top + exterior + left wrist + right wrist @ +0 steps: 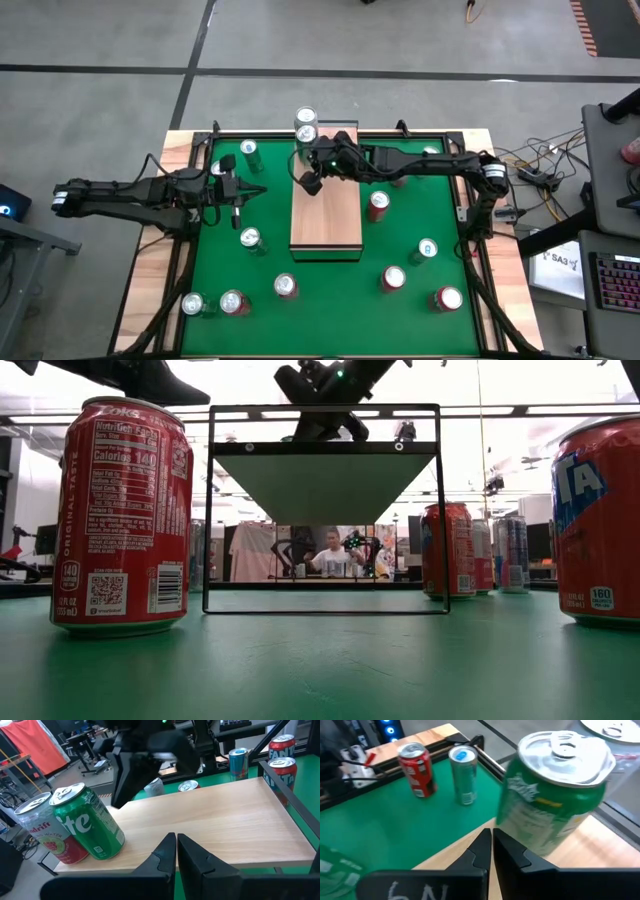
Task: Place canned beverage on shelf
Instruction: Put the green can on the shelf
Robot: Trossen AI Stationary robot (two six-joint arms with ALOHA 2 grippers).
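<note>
Inspecting table: green mat [330,305] with cans scattered over it, both arms over its far half.
Shelf: pale wood board [325,218] on a low dark frame, mid-table, running front to back; seen edge-on in the low view [325,478].
Cans on shelf: a green can [307,134] and a pale can with a red label [305,117] stand upright side by side at the far end of the board, touching or nearly so; the left wrist view shows the same pair, green [89,822] and pale [47,832].
Right gripper: [311,183] over the far part of the board, just beside the green can [552,790]; fingers clenched together, nothing between them.
Left gripper: [237,213] over the mat, left of the shelf, fingers [167,852] pressed shut and empty, pointed at the board.
Contact: right fingers appear clear of the green can, though the gap is hard to judge.
Loose cans: red cola can [122,515] near the front edge; several more on the mat to the right.
</note>
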